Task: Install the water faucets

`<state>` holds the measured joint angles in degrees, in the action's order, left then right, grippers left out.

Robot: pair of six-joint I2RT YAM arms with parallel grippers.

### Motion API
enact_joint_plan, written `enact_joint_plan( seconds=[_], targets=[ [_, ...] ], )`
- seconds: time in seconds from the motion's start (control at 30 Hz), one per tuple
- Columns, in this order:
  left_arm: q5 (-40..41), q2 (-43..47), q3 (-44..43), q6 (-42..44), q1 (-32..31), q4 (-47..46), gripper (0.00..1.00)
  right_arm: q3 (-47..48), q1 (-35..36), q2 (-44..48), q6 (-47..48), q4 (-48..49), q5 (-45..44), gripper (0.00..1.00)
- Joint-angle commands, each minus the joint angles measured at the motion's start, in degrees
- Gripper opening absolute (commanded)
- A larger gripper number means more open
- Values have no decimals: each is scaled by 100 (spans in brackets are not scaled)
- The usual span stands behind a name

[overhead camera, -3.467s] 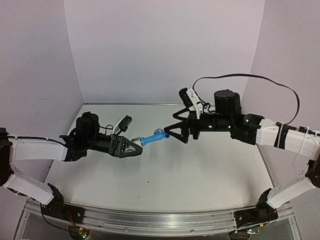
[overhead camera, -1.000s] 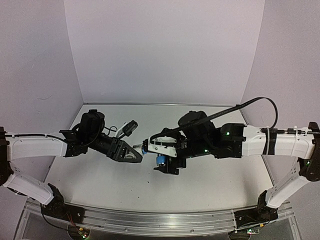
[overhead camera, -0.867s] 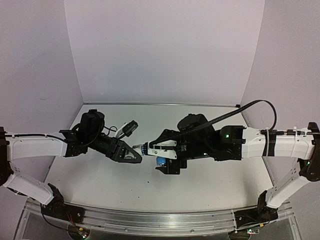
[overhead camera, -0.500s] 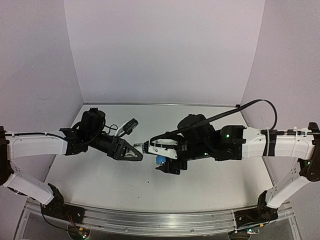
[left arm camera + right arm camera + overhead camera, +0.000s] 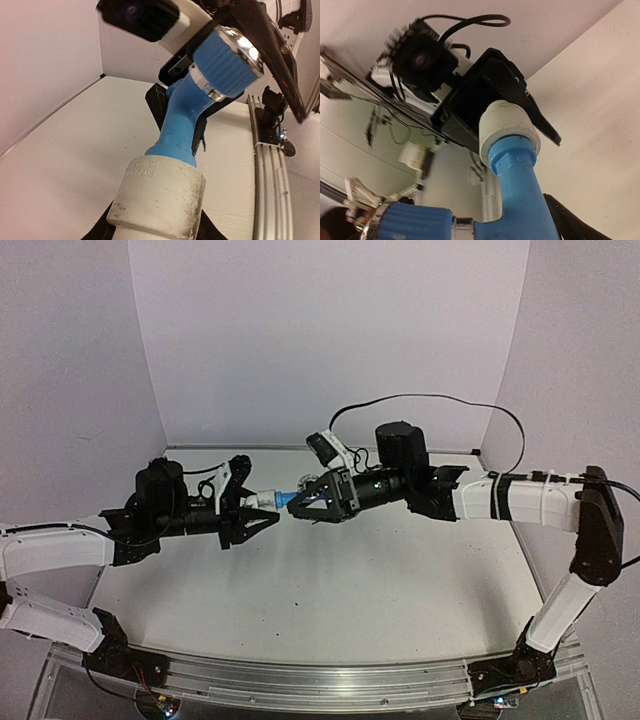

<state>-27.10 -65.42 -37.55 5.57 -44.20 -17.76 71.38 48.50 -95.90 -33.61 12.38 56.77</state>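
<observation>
In the middle of the top view, above the counter, the two arms meet tip to tip. The left fingers are clamped on the white fitting. The stem of the blue tap sits in the fitting's open end. The tap's ribbed knob lies between the right fingers, which stand wide on either side of it. Whether they press on it, I cannot tell.
</observation>
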Motion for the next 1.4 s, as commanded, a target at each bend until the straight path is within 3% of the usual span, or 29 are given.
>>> enact_joint_plan(
  seconds=[0.0,0.1,0.2,0.3,0.37,0.53,0.73,0.93,1.1,1.37],
  targets=[
    [-405,160,112,1043,90,-194,0,47,-540,68,-3012,2259,1062,51],
    [-658,203,138,-154,88,-176,0,180,-595,334,-1650,1121,716,73],
    [-704,225,223,-1489,96,-134,0,455,-565,837,1051,-1134,-369,93],
    [-1179,165,304,-2470,96,-83,0,147,-527,1386,2867,-1834,-1224,98],
    [-1620,52,260,-2912,104,-22,0,69,-517,1582,3683,-2094,-1332,98],
    [-2397,-230,79,-3493,105,61,0,273,-433,1360,4044,-2213,-1037,98],
    [-2233,-118,65,-3390,109,88,0,599,42,675,3698,-2143,-904,97],
    [-2197,-227,-37,-3154,99,88,0,748,117,297,2555,-1737,-586,79],
    [-1895,-72,23,-2654,88,85,0,742,119,87,1446,-1439,-677,45],
    [-331,787,313,-1084,70,13,0,308,45,-198,-578,-245,-503,6]
  ],
)
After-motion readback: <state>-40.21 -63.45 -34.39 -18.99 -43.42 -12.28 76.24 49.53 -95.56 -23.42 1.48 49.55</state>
